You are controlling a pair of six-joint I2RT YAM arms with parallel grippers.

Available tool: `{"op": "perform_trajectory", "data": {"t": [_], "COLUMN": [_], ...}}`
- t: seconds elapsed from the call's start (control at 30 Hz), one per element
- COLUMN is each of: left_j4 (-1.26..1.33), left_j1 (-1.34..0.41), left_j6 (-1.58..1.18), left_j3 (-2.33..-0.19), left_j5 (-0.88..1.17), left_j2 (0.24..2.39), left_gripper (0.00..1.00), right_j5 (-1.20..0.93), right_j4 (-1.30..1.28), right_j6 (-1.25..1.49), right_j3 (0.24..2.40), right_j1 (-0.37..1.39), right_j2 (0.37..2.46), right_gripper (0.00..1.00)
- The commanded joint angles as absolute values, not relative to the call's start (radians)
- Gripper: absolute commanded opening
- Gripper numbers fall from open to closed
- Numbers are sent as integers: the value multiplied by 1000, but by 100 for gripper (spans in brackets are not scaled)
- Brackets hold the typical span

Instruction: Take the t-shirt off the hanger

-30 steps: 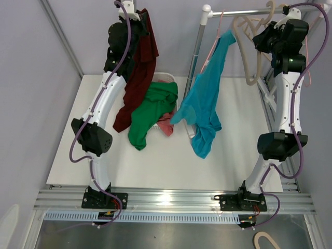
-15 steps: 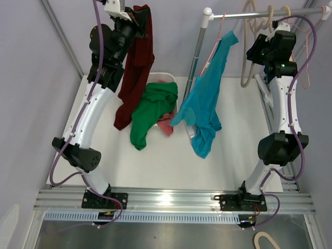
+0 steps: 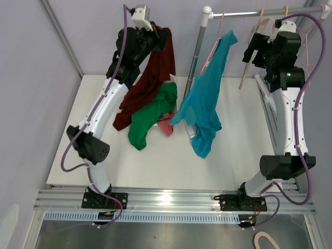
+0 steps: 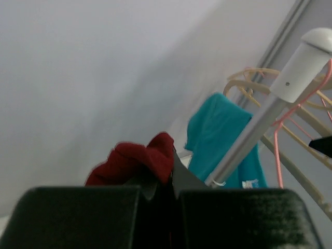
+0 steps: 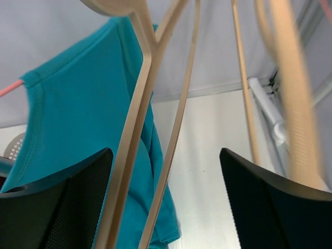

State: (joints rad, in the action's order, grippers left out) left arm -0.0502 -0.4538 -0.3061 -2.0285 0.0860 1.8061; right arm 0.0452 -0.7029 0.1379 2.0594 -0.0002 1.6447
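— Where's the dark red t-shirt [image 3: 150, 78]?
— Hanging from the left claw [image 3: 155, 32], which is clenched on its bunched top edge high above the tabletop [image 3: 233, 155]. Its lower end trails beside a green garment [image 3: 150, 116].
— And the right claw [image 5: 165, 155]?
— Released, fingers wide apart, with a beige hanger [image 5: 132, 155] passing between them, next to the teal shirt [image 3: 205, 104] on the rail [image 3: 244, 13].
— Any writing?
— A white tag [image 4: 250, 183] on the teal shirt, too blurred to read.
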Motion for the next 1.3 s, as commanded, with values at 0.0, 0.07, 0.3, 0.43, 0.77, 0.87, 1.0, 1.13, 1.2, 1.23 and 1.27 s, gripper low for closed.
{"op": "perform_trajectory", "data": {"t": [0.0, 0.07, 0.3, 0.43, 0.77, 0.87, 1.0, 1.13, 1.2, 1.23, 1.27], "left_j4": [-127, -144, 47, 112, 135, 178, 282, 293, 250, 233, 207], "left_j1": [-474, -476, -474, -476, -457, -433, -410, -408, -408, -410, -411], "left_j6": [-325, -334, -446, -532, -615, -638, -643, -614, -601, -585, -577], "left_j3": [-2406, -2500, -2425, -2449, -2456, -2209, -1745, -1533, -1464, -1428, -1405], "left_j5": [139, 152, 209, 276, 262, 252, 172, 101, 62, 54, 40], "left_j2": [1896, 1973, 1896, 1888, 1884, 1813, 1709, 1658, 1657, 1660, 1667], "left_gripper": [1, 1, 1, 1, 1, 1, 1, 1, 1, 1, 1], "right_j5": [84, 83, 109, 114, 68, 43, -24, -106, -129, -141, -147], "right_j4": [-736, -747, -770, -759, -755, -752, -787, -834, -830, -830, -830], "right_j6": [132, 130, 126, 127, 136, 138, 150, 182, 208, 216, 221], "right_j3": [2086, 2086, 2106, 2102, 2089, 2098, 2170, 2281, 2293, 2302, 2307], "right_j1": [23, 32, 74, 77, 77, 92, 113, 144, 161, 170, 187], "right_j2": [1575, 1562, 1539, 1532, 1523, 1513, 1531, 1577, 1597, 1606, 1615], "right_gripper": [90, 91, 92, 93, 93, 93, 92, 91, 90, 89, 89]}}
